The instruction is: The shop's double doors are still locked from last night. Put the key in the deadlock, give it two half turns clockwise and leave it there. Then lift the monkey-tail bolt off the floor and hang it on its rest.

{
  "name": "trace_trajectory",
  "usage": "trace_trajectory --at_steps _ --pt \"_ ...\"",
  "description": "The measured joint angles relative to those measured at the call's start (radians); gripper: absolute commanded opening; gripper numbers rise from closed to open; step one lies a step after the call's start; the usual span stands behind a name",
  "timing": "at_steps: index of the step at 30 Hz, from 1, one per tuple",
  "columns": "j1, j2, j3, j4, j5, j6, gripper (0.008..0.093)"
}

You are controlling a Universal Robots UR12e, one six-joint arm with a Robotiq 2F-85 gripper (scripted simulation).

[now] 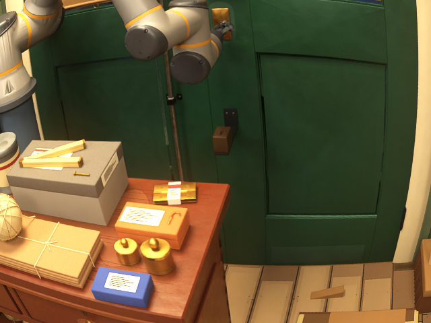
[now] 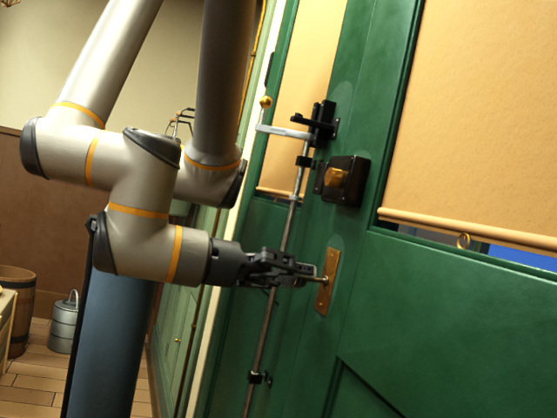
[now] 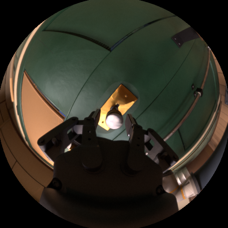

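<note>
The key (image 3: 114,120) (image 2: 318,280) sticks out of the brass deadlock plate (image 3: 118,105) (image 2: 327,280) (image 1: 220,19) on the green door, its round grey head towards the wrist camera. The monkey-tail bolt (image 2: 284,225) (image 1: 173,114) is a long thin rod running down the door's meeting edge, with a curled handle and brass knob (image 2: 266,101) at its top beside a black rest bracket (image 2: 321,121). My gripper (image 3: 112,119) (image 2: 306,275) (image 1: 225,26) is level with the plate, its fingers either side of the key's head. It is open and holds nothing.
The door face is right in front of the fingers, with a black rim lock (image 2: 344,179) above the plate. A dark wooden box on a bracket (image 1: 223,138) juts out lower down. A red counter (image 1: 139,243) crowded with boxes and brass weights stands below left.
</note>
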Motion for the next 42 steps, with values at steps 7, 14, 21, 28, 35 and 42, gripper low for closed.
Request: trace_trajectory --at_steps 7,14,21,28,35,42 --pt "0.000 0.000 0.000 0.000 0.000 0.000 0.0560" --pt "0.000 0.000 0.000 0.000 0.000 -0.005 0.0560" --pt "0.000 0.000 0.000 0.000 0.000 -0.026 0.0560" --pt "0.000 0.000 0.000 0.000 0.000 -0.074 0.0560" --pt "0.000 0.000 0.000 0.000 0.000 -0.153 0.0560" --pt "0.000 0.000 0.000 0.000 0.000 -0.266 0.0560"
